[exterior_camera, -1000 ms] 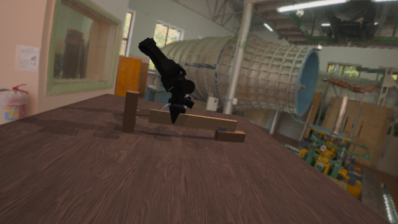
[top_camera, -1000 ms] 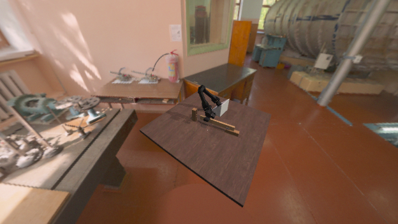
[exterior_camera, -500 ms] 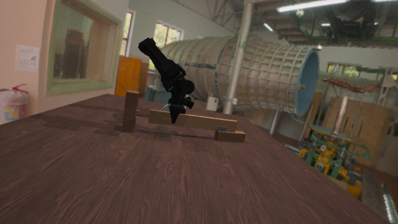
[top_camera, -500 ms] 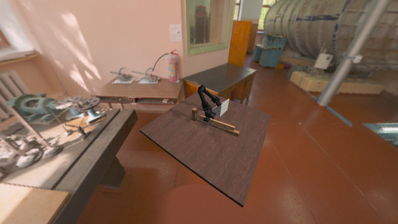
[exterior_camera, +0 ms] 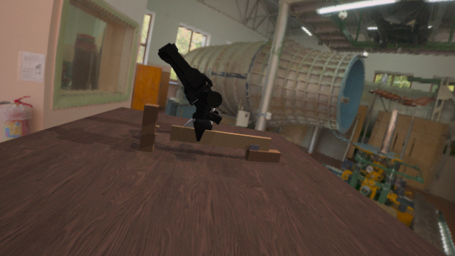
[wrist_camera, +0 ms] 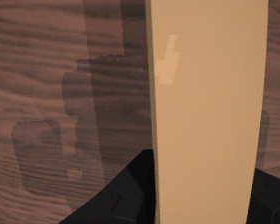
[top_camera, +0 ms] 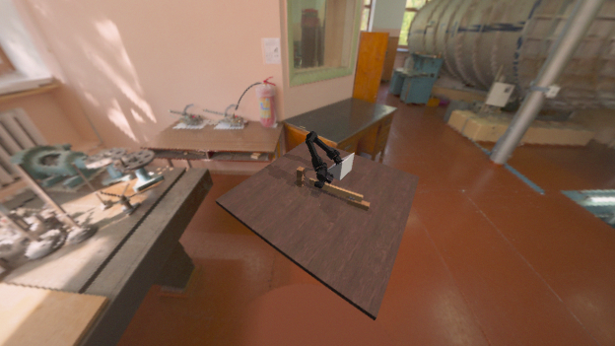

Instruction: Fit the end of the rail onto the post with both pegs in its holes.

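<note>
The long light wooden rail [exterior_camera: 219, 138] is lifted off the table at its near end, which hangs a short way from the post [exterior_camera: 149, 127]. A gap shows between that end and the two pegs [exterior_camera: 157, 128]. The rail's far end sits in the bracket on the footboard block [exterior_camera: 263, 154]. My gripper [exterior_camera: 199, 136] is shut on the rail near its post end, fingers on both sides. In the wrist view the rail [wrist_camera: 211, 110] runs up the frame between my dark fingers. In the top view the arm [top_camera: 319, 161] stands over the rail [top_camera: 340, 192].
A white panel [top_camera: 342, 167] stands on the table just behind the arm. The table's edges fall off to the floor on all sides. Other benches and desks stand well apart from the table.
</note>
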You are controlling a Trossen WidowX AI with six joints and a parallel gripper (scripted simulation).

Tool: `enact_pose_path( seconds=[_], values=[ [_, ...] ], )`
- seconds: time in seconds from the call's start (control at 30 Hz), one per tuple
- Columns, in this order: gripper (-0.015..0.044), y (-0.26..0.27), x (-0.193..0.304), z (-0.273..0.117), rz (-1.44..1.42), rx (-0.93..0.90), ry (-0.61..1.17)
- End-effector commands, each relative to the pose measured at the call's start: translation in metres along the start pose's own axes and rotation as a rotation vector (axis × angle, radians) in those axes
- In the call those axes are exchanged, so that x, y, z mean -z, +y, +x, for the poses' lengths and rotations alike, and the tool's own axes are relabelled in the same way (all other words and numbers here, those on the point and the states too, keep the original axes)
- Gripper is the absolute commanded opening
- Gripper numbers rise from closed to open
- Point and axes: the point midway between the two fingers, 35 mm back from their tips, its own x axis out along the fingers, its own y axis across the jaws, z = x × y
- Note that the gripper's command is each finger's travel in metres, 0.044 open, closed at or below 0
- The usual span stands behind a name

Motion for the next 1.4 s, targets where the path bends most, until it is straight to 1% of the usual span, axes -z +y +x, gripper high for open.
enact_pose_path(
  seconds=[0.0,1.37],
  values=[
    [0.0000,-0.0005,-0.0018,-0.0014,-0.002,0.005,-0.006],
    [0.0000,0.0001,0.0031,-0.0015,-0.002,0.005,-0.006]
  ],
)
